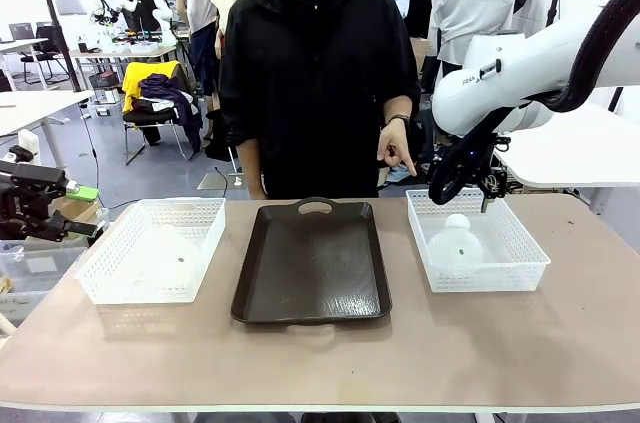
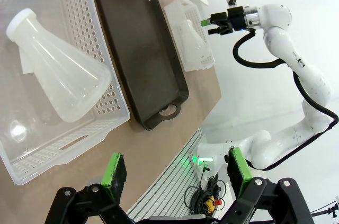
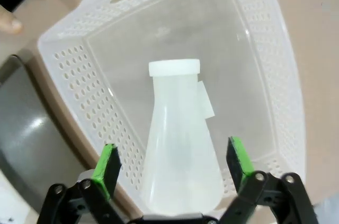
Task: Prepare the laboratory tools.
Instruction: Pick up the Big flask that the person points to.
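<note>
You held your right gripper (image 3: 172,150) open above the flask (image 3: 177,107) lying at the centre of its view in a mesh basket (image 3: 69,49), likely aligning a grasp. Your left gripper (image 2: 176,168), also open, hung clear of the other flask (image 2: 58,75), which lay upper left in a second basket (image 2: 108,105).

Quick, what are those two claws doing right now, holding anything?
Left gripper: open, holding nothing.
Right gripper: open, over the flask, not gripping it.
</note>
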`<state>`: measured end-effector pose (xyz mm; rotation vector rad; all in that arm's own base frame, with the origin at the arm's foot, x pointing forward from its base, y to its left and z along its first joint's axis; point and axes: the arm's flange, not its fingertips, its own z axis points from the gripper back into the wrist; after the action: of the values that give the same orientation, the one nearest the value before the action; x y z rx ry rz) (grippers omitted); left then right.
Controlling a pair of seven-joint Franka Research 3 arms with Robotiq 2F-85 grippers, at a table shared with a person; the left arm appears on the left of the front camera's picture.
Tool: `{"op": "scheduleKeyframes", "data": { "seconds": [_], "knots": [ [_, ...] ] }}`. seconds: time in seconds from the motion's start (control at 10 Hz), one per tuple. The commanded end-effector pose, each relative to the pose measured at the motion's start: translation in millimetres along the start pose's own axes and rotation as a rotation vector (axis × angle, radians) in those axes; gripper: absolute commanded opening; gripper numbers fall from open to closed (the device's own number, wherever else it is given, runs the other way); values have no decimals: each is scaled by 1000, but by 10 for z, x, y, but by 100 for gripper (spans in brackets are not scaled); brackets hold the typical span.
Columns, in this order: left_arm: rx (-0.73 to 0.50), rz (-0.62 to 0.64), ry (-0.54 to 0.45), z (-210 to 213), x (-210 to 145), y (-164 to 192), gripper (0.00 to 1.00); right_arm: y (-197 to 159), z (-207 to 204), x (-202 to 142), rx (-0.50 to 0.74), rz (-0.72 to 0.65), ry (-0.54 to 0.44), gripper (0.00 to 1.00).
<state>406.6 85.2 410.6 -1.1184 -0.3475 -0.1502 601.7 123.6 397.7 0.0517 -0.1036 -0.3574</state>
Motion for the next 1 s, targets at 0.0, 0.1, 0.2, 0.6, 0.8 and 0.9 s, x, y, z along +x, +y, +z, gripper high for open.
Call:
{"op": "scheduleKeyframes", "data": {
  "seconds": [0.0,0.1,0.2,0.6,0.8,0.9],
  "knots": [
    [-2,-2,-5,18,3,-8,100,1,32,-63,4,11,-2,100],
    [-2,-2,-5,18,3,-8,100,1,32,-63,4,11,-2,100],
    [-2,-2,-5,18,3,-8,100,8,13,-9,0,2,-2,100],
    [-2,-2,-5,18,3,-8,100,0,-242,169,10,-175,-102,100],
    [-2,-2,-5,18,3,-8,100,-30,-436,181,-43,-196,-62,100],
    [-2,-2,-5,18,3,-8,100,-57,-533,201,-59,-204,-65,100]
  ]
}}
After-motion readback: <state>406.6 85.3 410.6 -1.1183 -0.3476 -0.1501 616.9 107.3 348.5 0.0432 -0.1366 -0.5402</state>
